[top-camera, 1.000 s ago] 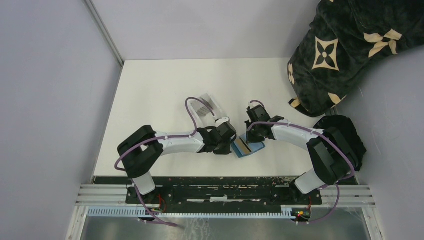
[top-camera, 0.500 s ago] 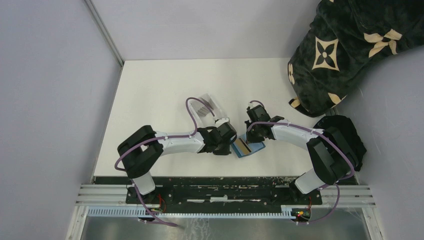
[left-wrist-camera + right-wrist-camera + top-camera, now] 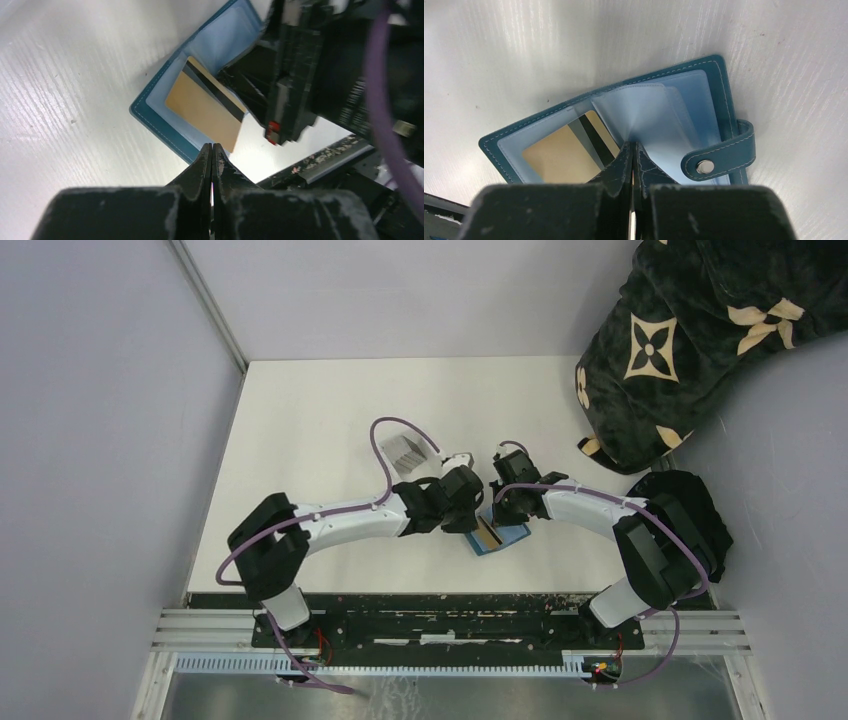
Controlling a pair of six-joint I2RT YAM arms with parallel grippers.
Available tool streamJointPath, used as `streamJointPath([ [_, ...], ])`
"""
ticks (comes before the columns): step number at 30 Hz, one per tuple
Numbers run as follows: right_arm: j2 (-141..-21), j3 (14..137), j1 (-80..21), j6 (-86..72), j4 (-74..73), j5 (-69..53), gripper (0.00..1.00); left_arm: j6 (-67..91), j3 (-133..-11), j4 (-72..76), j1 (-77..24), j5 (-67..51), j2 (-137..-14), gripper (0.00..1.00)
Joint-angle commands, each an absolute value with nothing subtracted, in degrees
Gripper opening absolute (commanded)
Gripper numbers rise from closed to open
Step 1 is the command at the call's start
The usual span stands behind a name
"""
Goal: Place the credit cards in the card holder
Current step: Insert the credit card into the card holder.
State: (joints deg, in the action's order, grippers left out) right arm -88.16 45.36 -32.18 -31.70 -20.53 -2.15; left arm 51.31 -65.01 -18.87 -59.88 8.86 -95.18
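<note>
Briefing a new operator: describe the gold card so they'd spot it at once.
Near the middle of the white table lies an open teal wallet. The gold card rests on it; its gold face and black stripe set it apart from the grey cards in the clear tray.

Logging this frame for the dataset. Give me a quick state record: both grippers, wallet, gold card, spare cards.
card holder: open on the table, snap tab undone
gold card: lying on the open holder, one corner past its edge; cannot tell if seated in a sleeve
left gripper: shut, nothing between the fingers, near the card's corner
right gripper: shut, tips at the holder's fold among the clear sleeves
grey cards: in the clear tray, beyond the left gripper
other: black patterned fabric, far right
</note>
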Motion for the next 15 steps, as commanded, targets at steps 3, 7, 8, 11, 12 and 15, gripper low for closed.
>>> streamJointPath([
  [3,-88.87,45.34,-32.28,-31.99,-20.12,-2.88,0.01,48.58,-63.32,-16.11,-60.15,9.06,-100.08,0.03],
  [7,-88.99,45.53,-32.18,-31.99,-20.13,-3.12,0.01,49.24,-59.67,-14.61,-60.12,9.02,-101.01,0.03],
  [8,-89.01,45.53,-32.17,-31.99,-20.15,-3.24,0.01,49.37,-59.00,-14.44,-60.12,9.06,-101.05,0.03],
  [11,-89.07,45.53,-32.24,-31.99,-20.04,-3.66,0.01,49.56,-57.67,-14.12,-60.15,9.21,-101.16,0.03],
  [12,-89.17,45.60,-32.18,-31.99,-20.08,-3.79,0.01,49.63,-57.39,-14.07,-60.12,9.15,-101.23,0.03],
  [15,-89.36,45.61,-32.27,-32.08,-19.95,-4.28,0.01,49.73,-57.05,-13.81,-60.10,9.14,-101.51,0.03],
])
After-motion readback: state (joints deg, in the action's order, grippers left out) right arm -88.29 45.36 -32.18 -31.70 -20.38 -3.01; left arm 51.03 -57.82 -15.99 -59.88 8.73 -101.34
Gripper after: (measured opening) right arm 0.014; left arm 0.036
